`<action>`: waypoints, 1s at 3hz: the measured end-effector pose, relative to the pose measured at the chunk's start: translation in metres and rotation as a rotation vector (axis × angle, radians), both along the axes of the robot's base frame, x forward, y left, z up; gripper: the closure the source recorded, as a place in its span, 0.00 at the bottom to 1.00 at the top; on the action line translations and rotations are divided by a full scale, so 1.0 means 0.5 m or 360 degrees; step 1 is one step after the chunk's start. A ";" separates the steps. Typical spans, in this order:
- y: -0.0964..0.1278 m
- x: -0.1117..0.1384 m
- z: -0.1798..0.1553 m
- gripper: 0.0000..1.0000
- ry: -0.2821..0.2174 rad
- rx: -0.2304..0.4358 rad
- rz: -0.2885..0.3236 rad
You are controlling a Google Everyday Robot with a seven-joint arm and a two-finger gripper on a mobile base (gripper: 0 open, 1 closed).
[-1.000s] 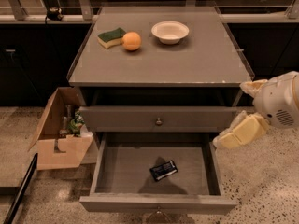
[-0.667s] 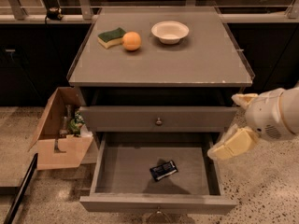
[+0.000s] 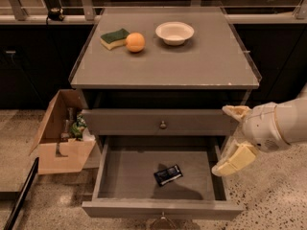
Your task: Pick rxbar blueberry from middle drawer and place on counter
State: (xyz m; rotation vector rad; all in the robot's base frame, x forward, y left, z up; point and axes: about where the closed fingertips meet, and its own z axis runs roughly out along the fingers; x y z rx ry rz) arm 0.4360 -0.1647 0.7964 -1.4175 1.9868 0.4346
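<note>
The rxbar blueberry (image 3: 168,175), a small dark shiny bar, lies flat on the floor of the open middle drawer (image 3: 125,169), right of centre. My gripper (image 3: 230,137) hangs at the drawer's right side, above its right wall and to the right of the bar. Its two pale fingers (image 3: 236,159) are spread apart and hold nothing. The grey counter (image 3: 206,61) is the cabinet top above the drawers.
On the counter stand a green-and-yellow sponge (image 3: 114,38), an orange (image 3: 135,42) and a white bowl (image 3: 174,32). The top drawer (image 3: 163,123) is closed. An open cardboard box (image 3: 62,138) with items sits on the floor at the left.
My gripper and arm have moved left and a little down, closer to the right side of the open drawer. The bar has not moved.
</note>
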 end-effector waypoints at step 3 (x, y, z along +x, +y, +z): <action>0.049 -0.003 -0.071 0.00 0.0024 -0.0010 0.0522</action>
